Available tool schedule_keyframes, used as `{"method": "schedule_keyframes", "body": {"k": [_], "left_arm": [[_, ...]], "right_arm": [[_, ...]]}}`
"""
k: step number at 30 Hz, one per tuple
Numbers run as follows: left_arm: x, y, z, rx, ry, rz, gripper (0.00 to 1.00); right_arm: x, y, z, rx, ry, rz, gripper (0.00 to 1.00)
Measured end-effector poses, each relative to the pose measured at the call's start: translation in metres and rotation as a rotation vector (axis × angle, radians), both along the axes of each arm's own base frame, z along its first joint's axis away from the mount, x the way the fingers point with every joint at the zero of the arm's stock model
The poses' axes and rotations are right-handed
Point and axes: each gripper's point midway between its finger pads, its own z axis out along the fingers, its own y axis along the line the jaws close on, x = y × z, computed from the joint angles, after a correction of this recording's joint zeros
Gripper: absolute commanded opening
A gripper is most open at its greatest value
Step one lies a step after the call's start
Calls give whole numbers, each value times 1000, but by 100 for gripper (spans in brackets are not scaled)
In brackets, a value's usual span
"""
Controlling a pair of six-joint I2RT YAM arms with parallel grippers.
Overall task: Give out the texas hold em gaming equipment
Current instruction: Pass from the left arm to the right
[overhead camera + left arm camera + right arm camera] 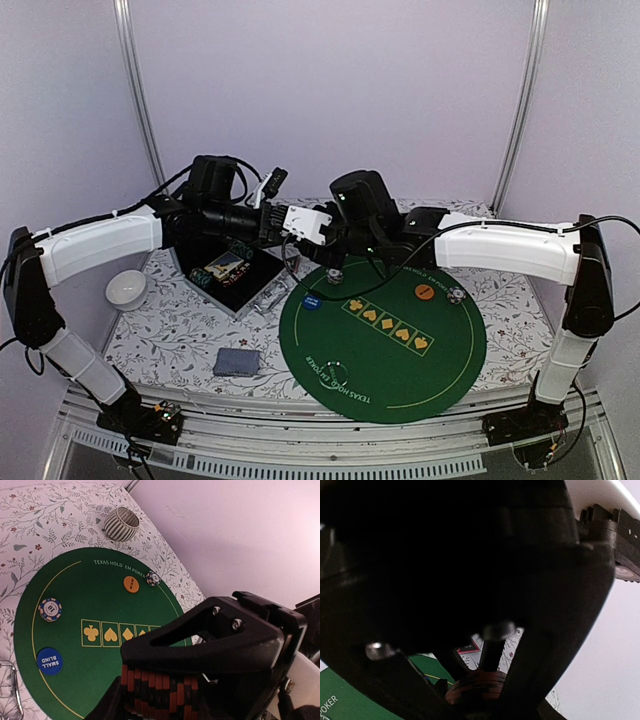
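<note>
Floral-clothed table (180,340): case (258,275) holds colourful box (225,268); left tool (159,702) grips chip stack (160,685).

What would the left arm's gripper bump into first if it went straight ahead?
Probably the right arm's black gripper, facing it around the red-and-black striped chip stack the left gripper holds.

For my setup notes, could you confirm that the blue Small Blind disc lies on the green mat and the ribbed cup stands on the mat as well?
Not quite: the ribbed cup stands off the green mat, on the floral cloth beyond its edge, as the left wrist view shows. The blue Small Blind disc does lie on the mat.
</note>
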Motion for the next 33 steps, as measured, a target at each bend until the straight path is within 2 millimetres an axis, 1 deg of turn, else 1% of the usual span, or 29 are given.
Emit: {"method": "schedule_keyframes", "body": {"k": [2,5,7,8,9,13,15,20,23,25,27,33], "left_arm": [[0,0,0,-1,9,2,0],[0,0,0,-3,13,4,0],[0,0,0,-3,12,4,0],[0,0,0,-2,12,4,1],[0,0,0,-2,12,3,6],[0,0,-1,-4,10,2,25],[-1,0,-2,-7,9,0,30],[-1,0,-3,-8,8,0,35],[-1,-1,-3,-8,9,0,36],[0,-1,-4,-7,10,0,39],[0,-1,-5,-5,11,0,40],[1,-1,-8,2,9,-3,50]], "right_arm": [[-1,0,-1,-11,-3,5,35],[-1,0,-2,-16,-9,2,21],[-1,0,-2,-17,-11,0,9],[-1,0,-2,-17,-11,0,5],[-1,0,-2,-17,-11,-2,3],[-1,0,-2,-18,-12,-6,2],[-1,-1,-2,-21,-11,-7,2],[-1,-1,-4,-23,-7,-9,2],[-1,-1,-4,-23,-6,-10,2],[-1,-2,-4,-24,-5,-10,2],[-1,-2,-6,-24,-2,-11,2],[-2,-4,-10,-30,11,-18,2]]}}
